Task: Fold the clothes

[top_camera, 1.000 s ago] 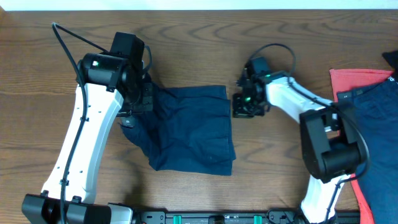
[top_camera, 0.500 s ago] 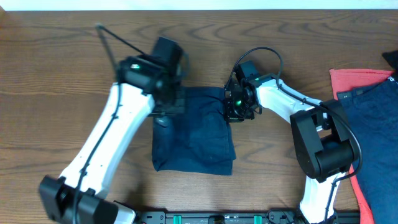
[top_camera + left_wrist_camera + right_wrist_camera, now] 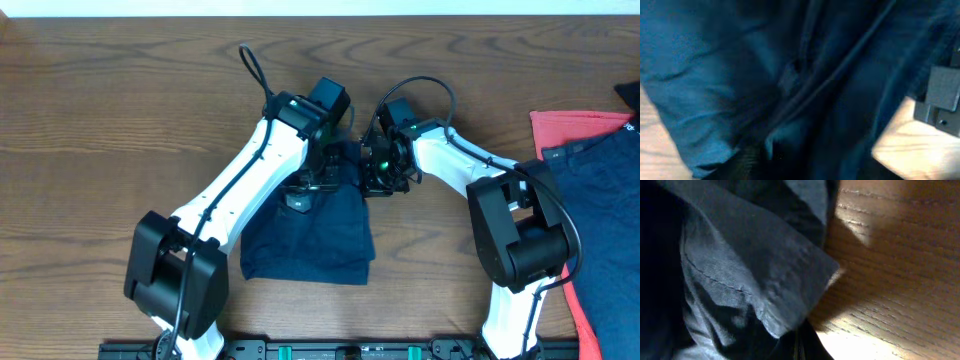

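The clothes in hand are dark navy shorts (image 3: 310,235), lying folded into a narrow stack at the table's middle. My left gripper (image 3: 318,178) is low over their upper part, next to the right one. In the left wrist view navy cloth (image 3: 740,65) fills the frame; only one dark finger (image 3: 747,160) shows, so its jaw state is unclear. My right gripper (image 3: 378,170) sits at the shorts' upper right edge. In the right wrist view its fingers (image 3: 799,345) are shut together, and the hem (image 3: 740,265) drapes just beside and above them.
A red garment (image 3: 570,125) and a blue denim garment (image 3: 605,230) lie at the table's right edge, beside the right arm's base. The wooden table (image 3: 100,120) stretches to the left. Both arms crowd the shorts' top edge.
My left arm has swung right across the shorts, carrying their left side over, so they are now narrower. The right gripper moved left to the shorts' edge and then stayed.
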